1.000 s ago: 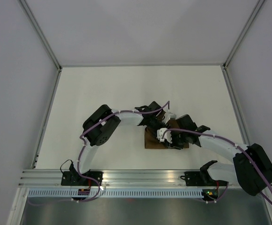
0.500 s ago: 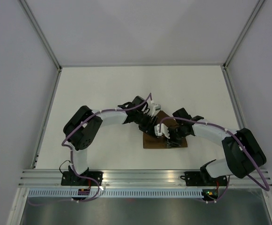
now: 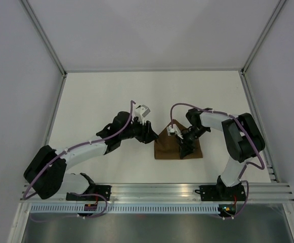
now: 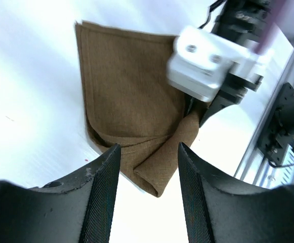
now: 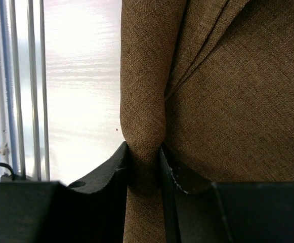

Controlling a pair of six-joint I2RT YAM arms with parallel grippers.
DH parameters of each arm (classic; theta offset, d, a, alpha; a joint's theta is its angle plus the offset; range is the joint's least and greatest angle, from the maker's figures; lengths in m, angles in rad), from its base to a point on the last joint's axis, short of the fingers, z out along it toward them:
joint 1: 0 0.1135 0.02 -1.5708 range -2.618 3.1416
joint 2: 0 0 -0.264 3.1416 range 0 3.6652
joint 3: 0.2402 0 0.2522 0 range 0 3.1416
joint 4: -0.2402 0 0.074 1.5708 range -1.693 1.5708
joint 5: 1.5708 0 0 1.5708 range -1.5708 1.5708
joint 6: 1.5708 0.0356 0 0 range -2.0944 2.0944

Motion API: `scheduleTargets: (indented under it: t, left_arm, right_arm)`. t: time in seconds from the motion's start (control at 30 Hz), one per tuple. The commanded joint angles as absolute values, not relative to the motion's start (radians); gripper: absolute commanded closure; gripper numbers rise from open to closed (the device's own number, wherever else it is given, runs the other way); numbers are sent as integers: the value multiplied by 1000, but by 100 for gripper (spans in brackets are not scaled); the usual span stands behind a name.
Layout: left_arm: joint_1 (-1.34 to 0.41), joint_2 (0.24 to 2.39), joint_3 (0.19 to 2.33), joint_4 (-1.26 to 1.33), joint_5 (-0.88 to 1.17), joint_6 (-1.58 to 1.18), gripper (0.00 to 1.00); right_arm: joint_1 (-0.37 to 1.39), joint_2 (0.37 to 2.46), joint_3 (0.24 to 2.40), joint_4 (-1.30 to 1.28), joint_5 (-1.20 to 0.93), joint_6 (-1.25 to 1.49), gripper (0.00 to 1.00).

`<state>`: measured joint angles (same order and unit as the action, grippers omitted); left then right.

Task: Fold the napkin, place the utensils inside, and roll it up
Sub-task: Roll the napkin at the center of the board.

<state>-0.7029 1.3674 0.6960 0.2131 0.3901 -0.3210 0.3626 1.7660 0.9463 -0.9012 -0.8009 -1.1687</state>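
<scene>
The dark-brown napkin point(image 3: 168, 147) lies folded on the white table, near the middle front. My right gripper point(image 3: 183, 147) is shut on a rolled fold of the napkin point(image 5: 142, 101) and its fingers press it from both sides. My left gripper point(image 3: 153, 135) is open and empty, just left of the napkin's far left corner. In the left wrist view the napkin point(image 4: 126, 91) lies beyond my open fingers point(image 4: 103, 195), with a folded tip pointing at them. The utensil is not in view.
A metal rail point(image 3: 152, 191) runs along the table's near edge. White walls enclose the table on three sides. The right wrist camera housing point(image 4: 207, 63) sits over the napkin in the left wrist view.
My left gripper has drawn back to the left, off the napkin, and its arm has swung out left. My right gripper has stayed on the napkin while its arm has turned.
</scene>
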Motion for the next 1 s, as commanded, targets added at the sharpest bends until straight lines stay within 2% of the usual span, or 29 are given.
scheduleTargets:
  t: [0.0, 0.2, 0.33, 0.47, 0.6, 0.97]
  left_arm:
    - [-773, 1266, 638, 324, 179, -261, 45]
    - [-1047, 1239, 661, 230, -174, -30, 44]
    - [-1199, 1339, 701, 203, -291, 69, 43]
    - [-1307, 1527, 782, 202, -417, 185, 43]
    - [-1387, 1676, 859, 212, -457, 306, 43]
    - [-1404, 1881, 905, 379, -476, 428, 43]
  right_arm:
    - [348, 1874, 974, -999, -775, -1266, 83]
    - [333, 1954, 1038, -1038, -778, -1264, 83]
    - [324, 1999, 1089, -1068, -787, -1253, 83]
    - [311, 2042, 1135, -1114, -802, -1259, 83]
    - [308, 2078, 1161, -1137, -801, -1261, 83]
    - [295, 2128, 1193, -1167, -792, -1264, 82]
